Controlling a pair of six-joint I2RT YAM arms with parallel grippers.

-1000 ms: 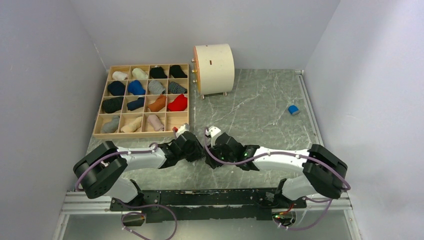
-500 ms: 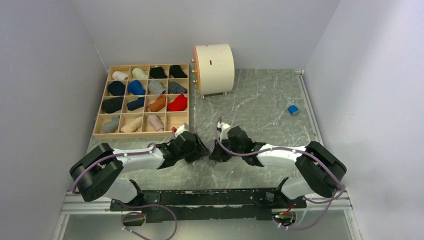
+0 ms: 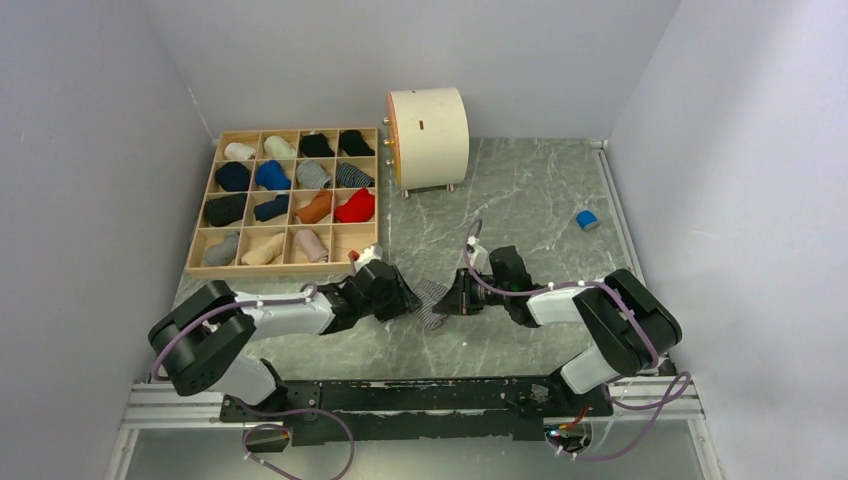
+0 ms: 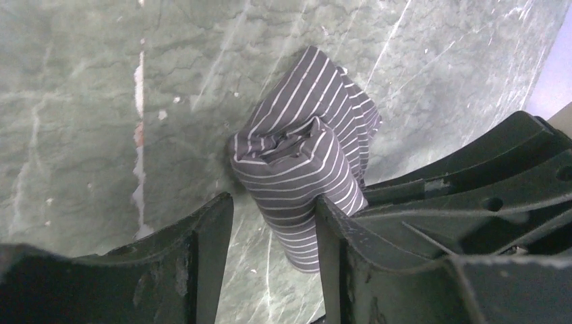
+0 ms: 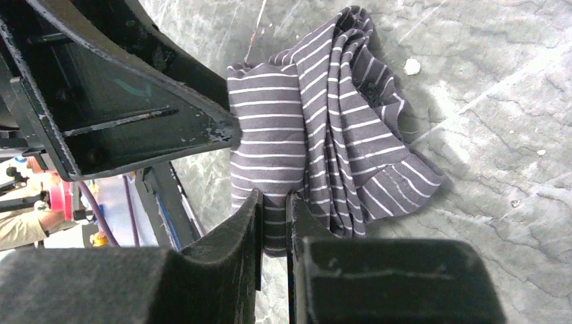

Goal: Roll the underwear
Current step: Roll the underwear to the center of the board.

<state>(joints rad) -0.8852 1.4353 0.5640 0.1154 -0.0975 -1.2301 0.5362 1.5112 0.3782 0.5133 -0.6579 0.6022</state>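
The grey white-striped underwear (image 3: 430, 301) lies partly rolled on the marble table (image 3: 520, 200) between the two grippers. In the left wrist view its rolled end (image 4: 303, 162) sits between the fingers of my left gripper (image 4: 270, 236). That gripper is open; the roll rests against the right finger (image 4: 332, 250), with a gap to the left one. My right gripper (image 5: 273, 216) is shut on the near edge of the striped underwear (image 5: 324, 128), the cloth pinched thin between its pads. From above, the left gripper (image 3: 405, 297) and right gripper (image 3: 453, 300) face each other across the cloth.
A wooden grid box (image 3: 208, 215) with several rolled garments stands at the back left. A cream drum (image 3: 428, 135) stands behind the middle. A small blue block (image 3: 587, 219) lies far right. The table's near rail (image 3: 420, 395) runs under the arm bases.
The right gripper has shut on the striped cloth and drawn away to the right, uncovering it between the grippers. The left gripper's jaws have widened around the roll.
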